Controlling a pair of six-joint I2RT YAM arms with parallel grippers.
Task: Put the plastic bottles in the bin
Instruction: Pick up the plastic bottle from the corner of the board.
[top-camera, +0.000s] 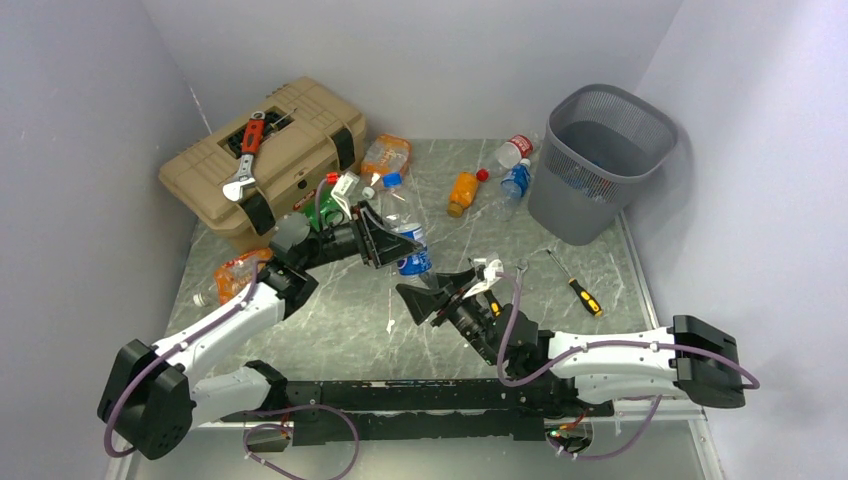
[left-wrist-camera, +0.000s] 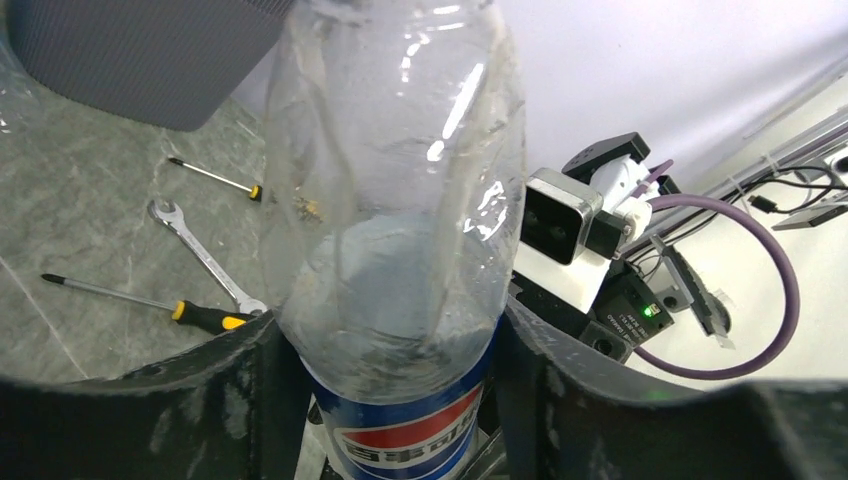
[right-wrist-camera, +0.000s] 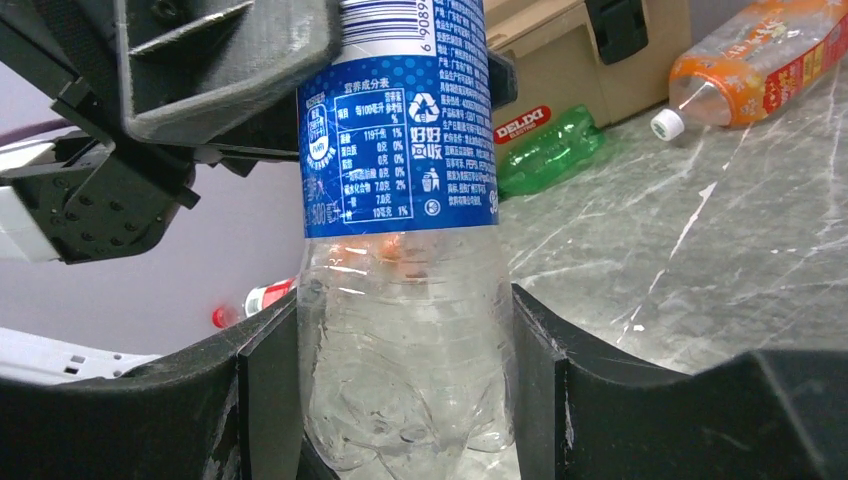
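Left tool (top-camera: 388, 243) holds Pepsi bottle (right-wrist-camera: 400, 150), base pointing toward right tool (top-camera: 436, 290).

Left gripper (top-camera: 388, 242) opposite right gripper (top-camera: 437, 290)

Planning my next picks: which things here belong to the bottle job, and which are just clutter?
Job: Pepsi bottle, green bottle, small orange bottle, orange-labelled bottle, left-edge bottle, red-labelled bottle, blue-labelled bottle, bin.
Lying about: toolbox, red wrench, screwdrivers, spanner.

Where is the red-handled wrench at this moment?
In the top view, at the far left of the table, the red-handled wrench lies on the lid of the tan toolbox, with its jaw end by a black latch.
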